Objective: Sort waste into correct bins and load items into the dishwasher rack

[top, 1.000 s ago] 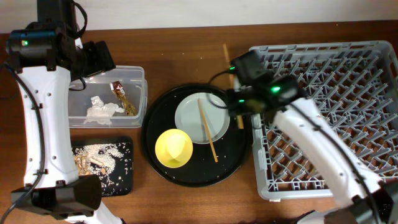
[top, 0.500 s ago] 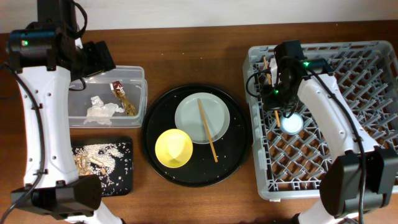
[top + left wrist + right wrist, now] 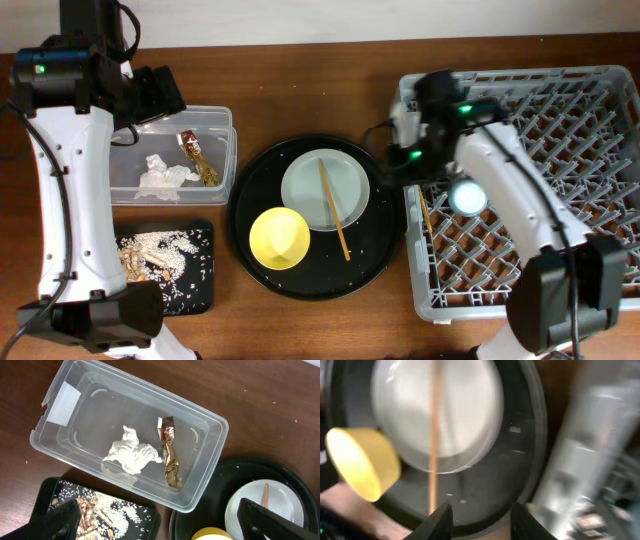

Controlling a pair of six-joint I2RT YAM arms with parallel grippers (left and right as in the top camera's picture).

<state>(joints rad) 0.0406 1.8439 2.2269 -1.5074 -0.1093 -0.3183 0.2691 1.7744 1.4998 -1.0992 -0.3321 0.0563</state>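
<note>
Right gripper (image 3: pixel 481 508): jaws apart, empty, aimed at chopstick (image 3: pixel 435 435).
I hover at the round tray's (image 3: pixel 382 252) 3 o'clock rim, beside the rack (image 3: pixel 540 150), probably to lift that chopstick off the plate (image 3: pixel 302 188). My left gripper (image 3: pixel 159 506), jaws apart, hangs over the tub (image 3: pixel 200 425).

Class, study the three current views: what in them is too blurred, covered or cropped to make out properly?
Right wrist view: motion blur smears the dishwasher rack into grey streaks; no pegs are readable.
Overhead: the right arm covers the upper end of the chopstick lying in the rack.
Left wrist view: the bottom edge crops the yellow bowl and the black tray.
</note>
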